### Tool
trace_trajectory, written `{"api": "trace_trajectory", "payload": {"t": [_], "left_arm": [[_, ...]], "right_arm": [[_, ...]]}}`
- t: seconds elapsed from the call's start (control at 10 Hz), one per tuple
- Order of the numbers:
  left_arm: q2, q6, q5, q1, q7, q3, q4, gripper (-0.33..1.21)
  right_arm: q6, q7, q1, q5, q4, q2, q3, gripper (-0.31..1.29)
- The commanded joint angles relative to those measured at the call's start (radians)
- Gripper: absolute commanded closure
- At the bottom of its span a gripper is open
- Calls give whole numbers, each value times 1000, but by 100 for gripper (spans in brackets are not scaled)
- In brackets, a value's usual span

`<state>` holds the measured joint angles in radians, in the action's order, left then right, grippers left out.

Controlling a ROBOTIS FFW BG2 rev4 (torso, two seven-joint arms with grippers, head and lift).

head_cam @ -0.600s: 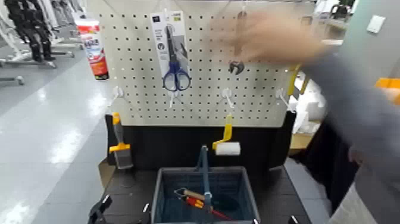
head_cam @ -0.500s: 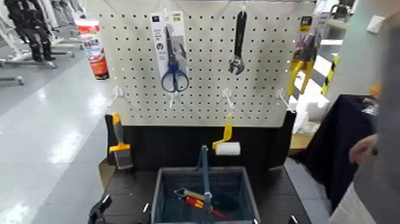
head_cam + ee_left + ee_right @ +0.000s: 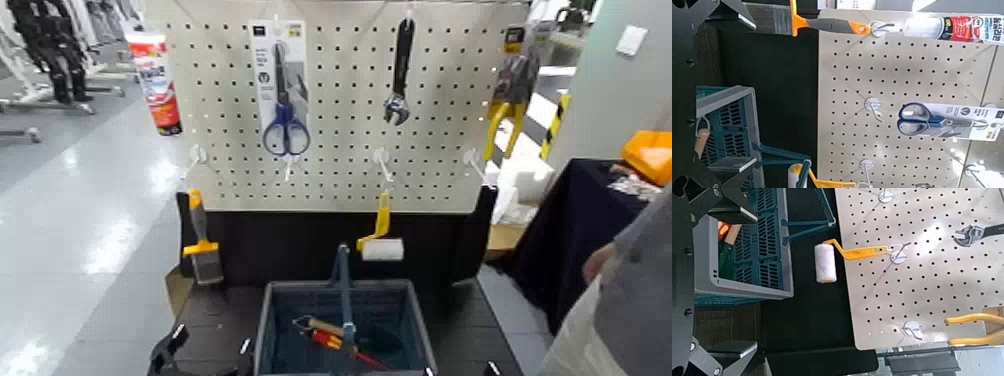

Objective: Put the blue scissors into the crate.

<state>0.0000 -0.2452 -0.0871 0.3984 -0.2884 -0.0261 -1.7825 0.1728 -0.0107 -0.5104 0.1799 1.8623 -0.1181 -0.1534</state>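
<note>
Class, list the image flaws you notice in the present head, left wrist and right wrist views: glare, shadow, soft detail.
Head view: bright glare patches on the grey floor, small print on the scissors' card too soft to read; left wrist view: pale shine spots on the pegboard, black panel dark with little detail; right wrist view: faint shadows beside the white hooks.

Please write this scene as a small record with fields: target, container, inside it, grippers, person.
target: blue scissors on their card, hanging on the pegboard, left of the wrench
container: crate, below the pegboard
inside it: tools with red and wooden handles
grippers: left and right, either side of the crate, holding nothing visible
person: at the right edge
</note>
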Motion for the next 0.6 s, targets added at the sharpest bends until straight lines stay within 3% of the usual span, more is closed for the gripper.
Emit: {"api": "trace_trajectory", "payload": {"t": [0.1, 0.6], "left_arm": [[-9, 1, -2, -1, -3, 0, 0, 12], [-9, 20, -5, -59, -41, -37, -6, 13]], "right_arm": [[1, 0, 0, 1, 0, 0, -2, 17], [8, 0, -3, 6, 0, -2, 3, 17]]}}
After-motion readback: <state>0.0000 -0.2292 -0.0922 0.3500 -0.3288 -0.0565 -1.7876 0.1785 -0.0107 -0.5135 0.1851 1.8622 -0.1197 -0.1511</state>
